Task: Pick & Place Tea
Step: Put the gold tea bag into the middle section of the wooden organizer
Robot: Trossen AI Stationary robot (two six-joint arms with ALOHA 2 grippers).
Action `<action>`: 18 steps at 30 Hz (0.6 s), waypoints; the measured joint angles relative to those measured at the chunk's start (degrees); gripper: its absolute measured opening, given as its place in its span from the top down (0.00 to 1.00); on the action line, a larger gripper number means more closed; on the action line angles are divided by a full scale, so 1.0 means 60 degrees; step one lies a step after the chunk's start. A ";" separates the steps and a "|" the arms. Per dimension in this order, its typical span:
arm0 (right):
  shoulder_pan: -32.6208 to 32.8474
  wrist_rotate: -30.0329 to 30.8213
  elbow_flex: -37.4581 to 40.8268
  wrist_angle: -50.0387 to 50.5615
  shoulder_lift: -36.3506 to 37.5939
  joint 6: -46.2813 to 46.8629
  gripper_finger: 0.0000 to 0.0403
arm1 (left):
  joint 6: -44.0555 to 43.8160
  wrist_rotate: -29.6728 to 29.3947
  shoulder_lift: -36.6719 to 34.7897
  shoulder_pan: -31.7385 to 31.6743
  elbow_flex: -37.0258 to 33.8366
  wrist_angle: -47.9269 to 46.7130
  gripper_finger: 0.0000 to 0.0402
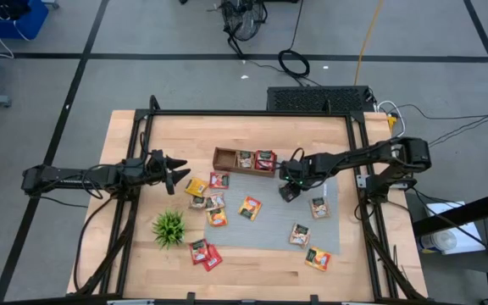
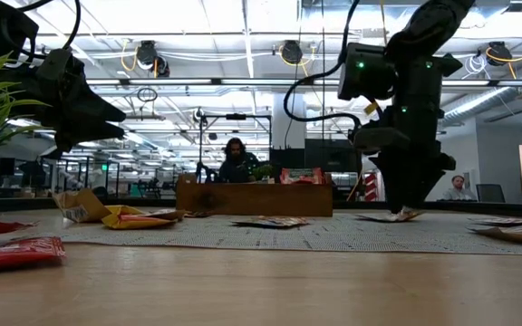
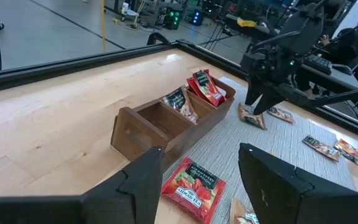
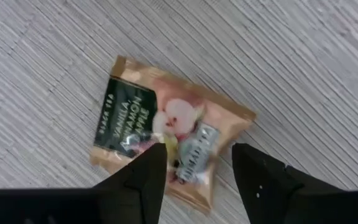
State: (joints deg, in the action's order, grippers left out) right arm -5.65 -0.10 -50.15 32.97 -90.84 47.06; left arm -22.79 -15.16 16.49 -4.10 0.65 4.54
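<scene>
Several small tea packets lie flat on the grey mat (image 1: 269,222), among them an orange one (image 1: 250,207). Two red ones (image 1: 206,254) lie on the bare wood. The wooden tray (image 1: 225,158) stands at the mat's far edge with a few packets (image 1: 265,159) in its right compartments. My right gripper (image 1: 288,193) is open and points down at a grey-brown packet (image 4: 166,140) lying on the mat, with a finger on either side of the packet's one edge. My left gripper (image 1: 179,174) is open and hovers above the table, left of the tray. My right gripper (image 4: 197,158) comes at the grey-brown packet from above, its open fingers (image 4: 145,171) straddling one edge (image 4: 188,168) of it. In the low view its fingertips (image 2: 408,206) reach down to the packet (image 2: 390,215) on the mat. I cannot tell whether they touch it.
A small green plant (image 1: 169,227) in a white pot stands near the table's left near side. Black frame rails run along the table's left, right and far edges. Bare wood lies left of and beyond the tray (image 3: 135,127). People sit in the room beyond the table.
</scene>
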 joint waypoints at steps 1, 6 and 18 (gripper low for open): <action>0.0000 0.0000 0.0000 -0.0038 -0.0013 -0.0032 0.60 | 0.0000 0.0000 0.0000 0.0000 -0.0001 0.0000 0.47; 0.0000 0.0000 -0.0004 -0.0037 -0.0006 -0.0197 0.67 | 0.0000 0.0000 0.0000 0.0000 0.0002 0.0000 0.47; 0.0000 0.0044 -0.0007 -0.0068 0.0005 -0.0809 0.99 | 0.0000 0.0000 0.0000 0.0000 0.0003 -0.0004 0.47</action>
State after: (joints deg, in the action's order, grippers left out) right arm -5.65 0.16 -50.19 32.56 -90.81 42.21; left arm -22.79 -15.16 16.49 -4.10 0.67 4.51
